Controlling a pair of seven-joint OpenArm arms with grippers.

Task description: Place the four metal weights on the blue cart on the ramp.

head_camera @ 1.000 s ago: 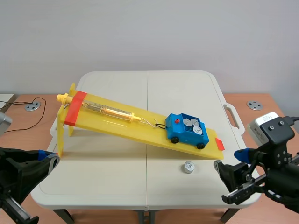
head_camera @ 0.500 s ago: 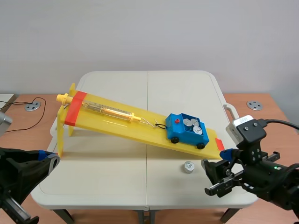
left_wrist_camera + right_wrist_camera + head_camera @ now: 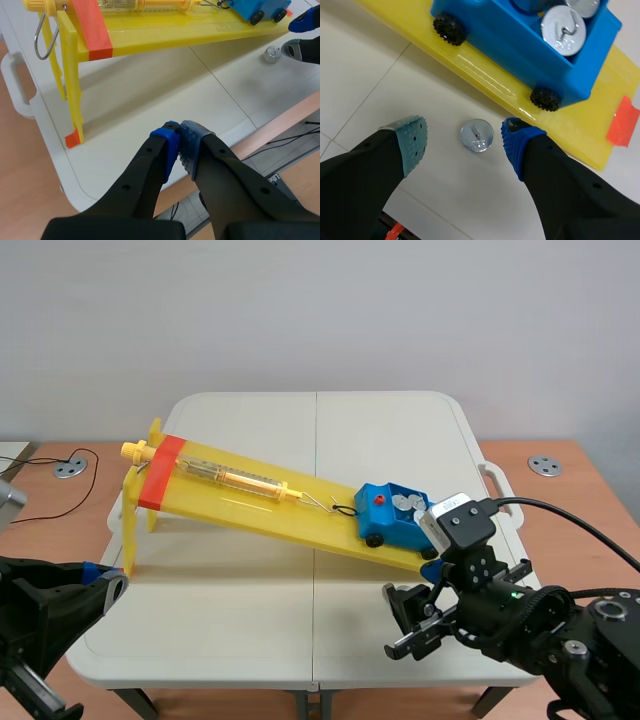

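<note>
The blue cart (image 3: 392, 521) stands low on the yellow ramp (image 3: 250, 502) with metal weights (image 3: 407, 503) inside. Seen from the right wrist, the cart (image 3: 520, 40) holds a hooked silver weight (image 3: 563, 36) at its near corner. One loose weight (image 3: 477, 135) lies on the white table beside the ramp's foot. My right gripper (image 3: 465, 142) is open just above it, one pad on each side, not touching. In the scene view the right arm hides this weight. My left gripper (image 3: 179, 146) is shut on nothing, well above the table near its front left edge (image 3: 100, 578).
A yellow spring scale (image 3: 235, 477) lies along the ramp, hooked to the cart by a wire. Yellow legs (image 3: 70, 90) hold up the ramp's high end at the left. From the left wrist the loose weight (image 3: 271, 54) shows beside the right gripper's fingers (image 3: 305, 47).
My right arm has swung in from the table's right edge toward the left, and its open gripper now straddles the loose weight and hides it in the scene view. The left arm has kept still.
</note>
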